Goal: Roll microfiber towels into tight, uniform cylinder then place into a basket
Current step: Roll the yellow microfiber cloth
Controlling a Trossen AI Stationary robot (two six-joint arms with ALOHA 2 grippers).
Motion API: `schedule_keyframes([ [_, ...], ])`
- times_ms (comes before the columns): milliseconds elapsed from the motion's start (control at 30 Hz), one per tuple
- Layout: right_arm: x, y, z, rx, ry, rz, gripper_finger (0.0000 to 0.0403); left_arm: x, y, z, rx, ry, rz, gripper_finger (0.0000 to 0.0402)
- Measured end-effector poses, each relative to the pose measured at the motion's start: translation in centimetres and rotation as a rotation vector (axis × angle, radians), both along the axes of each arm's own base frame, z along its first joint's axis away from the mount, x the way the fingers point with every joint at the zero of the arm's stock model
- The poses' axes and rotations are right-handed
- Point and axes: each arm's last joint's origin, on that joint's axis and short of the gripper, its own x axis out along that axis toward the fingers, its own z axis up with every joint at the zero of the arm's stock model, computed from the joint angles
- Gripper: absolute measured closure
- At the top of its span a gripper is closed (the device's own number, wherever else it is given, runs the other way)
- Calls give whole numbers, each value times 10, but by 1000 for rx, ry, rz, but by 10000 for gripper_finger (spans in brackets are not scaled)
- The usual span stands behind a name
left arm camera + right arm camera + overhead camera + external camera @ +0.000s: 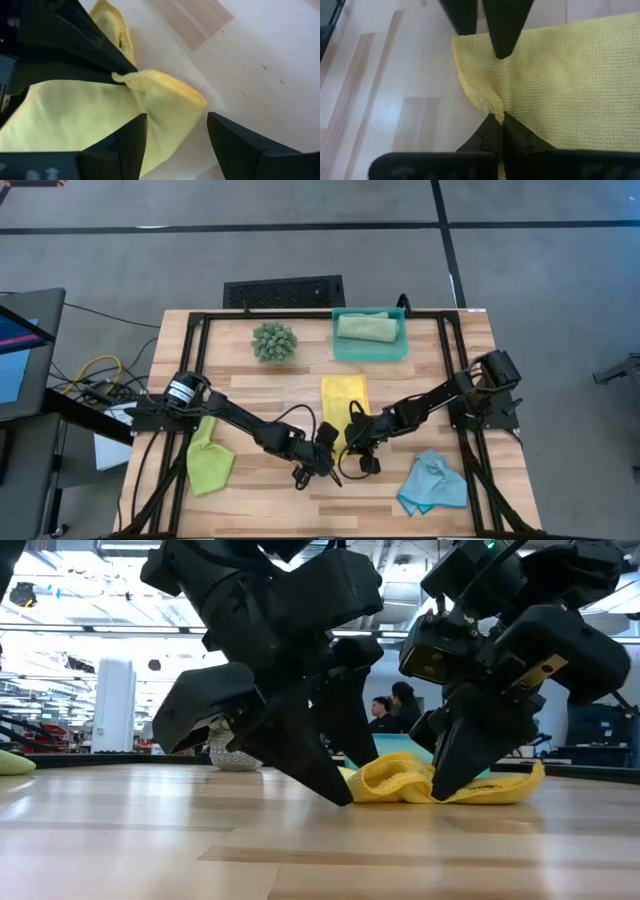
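We see both arms meeting low over the front middle of the wooden counter [260, 380], at the near end of the yellow towel [343, 402]. That towel lies flat near the counter's centre, its near edge bunched up where the tools work.

The right tool [499, 120] is clenched on a pinched fold at the yellow towel's near corner; in the right wrist view its two fingers meet with the cloth's edge caught between them. From the low view we see the fabric lifted into a small hump against it.

The left tool [175, 135] sits just beside it with its fingers half open and closing, still holding nothing. One finger rests over the towel's edge, the other over bare wood.

The teal basket [343, 350] stands at the back edge of the counter, right of centre, and a rolled sage green towel [366, 327] lies inside it. The lime green towel [209, 462] lies crumpled near the front left corner, partly under the left arm. The light blue towel [432, 484] lies crumpled near the front right corner.

A spiky green plant ball [274, 341] sits near the back edge, just left of the basket. A black slotted grille [284, 290] lies on the floor beyond the back edge.
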Motion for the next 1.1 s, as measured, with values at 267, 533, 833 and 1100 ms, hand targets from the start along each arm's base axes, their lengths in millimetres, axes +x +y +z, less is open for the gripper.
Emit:
schedule_keyframes([
  [267,0,-2,2,20,2,-45,372,-7,-4,-10,-49,-64,66,222],
  [533,1,-2,2,30,1,-51,372,-20,-6,-27,-67,-246,77,242],
  [833,0,1,2,30,0,-31,365,-21,-3,-27,-34,-277,115,303],
  [1100,-4,14,3,-6,-21,60,331,-25,-6,-28,-9,-241,93,395],
])
